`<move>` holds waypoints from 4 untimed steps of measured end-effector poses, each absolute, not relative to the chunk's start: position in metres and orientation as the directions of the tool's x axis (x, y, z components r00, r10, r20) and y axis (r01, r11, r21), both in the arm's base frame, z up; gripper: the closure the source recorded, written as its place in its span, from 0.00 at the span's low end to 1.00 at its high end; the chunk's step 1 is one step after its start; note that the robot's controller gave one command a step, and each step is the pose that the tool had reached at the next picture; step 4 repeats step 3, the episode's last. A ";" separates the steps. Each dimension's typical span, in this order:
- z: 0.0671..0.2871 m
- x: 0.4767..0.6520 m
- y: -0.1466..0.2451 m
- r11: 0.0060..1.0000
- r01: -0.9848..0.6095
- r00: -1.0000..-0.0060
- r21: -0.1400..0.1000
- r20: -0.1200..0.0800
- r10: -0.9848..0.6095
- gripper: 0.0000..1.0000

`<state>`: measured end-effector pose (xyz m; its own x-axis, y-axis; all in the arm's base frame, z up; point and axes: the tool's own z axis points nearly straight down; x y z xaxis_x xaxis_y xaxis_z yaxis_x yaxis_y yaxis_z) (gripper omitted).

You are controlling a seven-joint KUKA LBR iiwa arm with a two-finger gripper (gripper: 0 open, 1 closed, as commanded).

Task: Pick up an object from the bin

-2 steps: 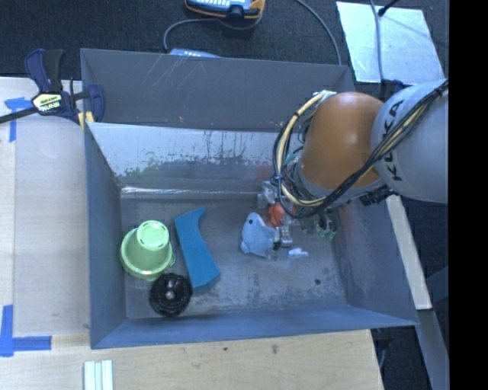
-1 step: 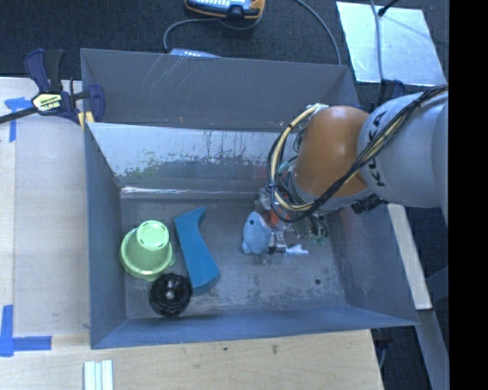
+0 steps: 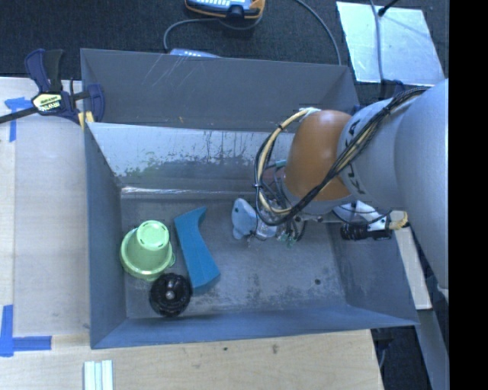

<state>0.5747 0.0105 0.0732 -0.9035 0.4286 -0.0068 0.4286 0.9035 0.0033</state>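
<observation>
Mid-bin | grey-blue lump (image 3: 242,217) near orange wrist cover (image 3: 320,156) | shape indistinct, partly hidden

Setting: robotics lab or test cell, not a domestic space. Evidence: a grey metal bin (image 3: 229,91) with scuffed, sloped walls. An industrial robot arm (image 3: 415,167) in pale grey casing enters from the right, with an orange wrist cover (image 3: 324,148) and loose yellow and black cables (image 3: 268,164). A yellow-and-blue handheld device (image 3: 226,7) with its lead lies behind the bin. Contents are odd sample items: green cup (image 3: 147,247), blue block (image 3: 195,249), black round piece (image 3: 169,294).
</observation>
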 end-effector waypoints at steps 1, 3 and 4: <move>0.073 0.575 0.010 0.904 0.428 -0.904 0.003 -0.007 0.428 1.00; 0.333 0.584 0.014 0.925 0.381 -0.924 0.005 -0.013 0.381 1.00; 0.333 0.584 0.014 0.925 0.381 -0.924 0.005 -0.013 0.381 1.00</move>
